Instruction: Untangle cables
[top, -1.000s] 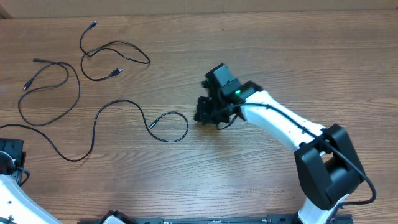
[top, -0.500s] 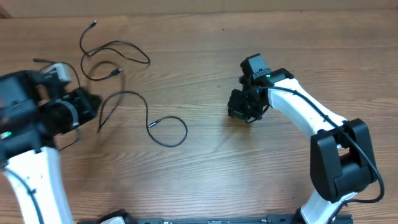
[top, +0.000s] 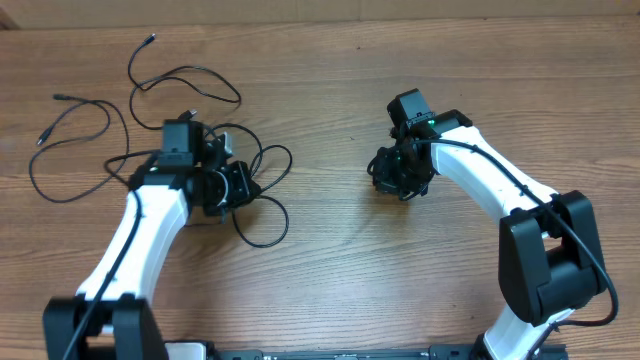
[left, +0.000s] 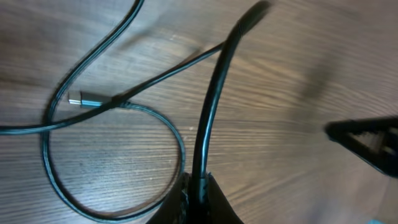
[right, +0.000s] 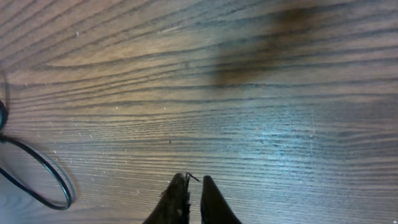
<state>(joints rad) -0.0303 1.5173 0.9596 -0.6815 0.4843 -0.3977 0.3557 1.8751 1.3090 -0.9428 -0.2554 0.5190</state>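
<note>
Left tool (left: 198, 190): pinching one cable (left: 211, 106), left of the worktop's (top: 330, 290) middle.
Right tool (right: 189, 190): pressed together, empty, right of centre.
Other two cables (top: 185, 70): far left corner, close together.
Progress: loops cross beside the held cable; separating looks unfinished.

My left arm (top: 135, 235) rises from the lower left of the overhead frame, its white link slanting up and right to a black wrist (top: 180, 145) left of centre. From there my left claw (top: 240, 185) points right, low over the desk (top: 330, 270). In the wrist view its fingers (left: 214, 202) meet at the bottom edge, pinched on a cable (left: 211, 106). My right arm (top: 480, 180) climbs from its black base (top: 545, 265) at the lower right, bending up and left. My right claw (top: 385, 183) points left and down, fingers pressed together, gripping nothing.
</note>
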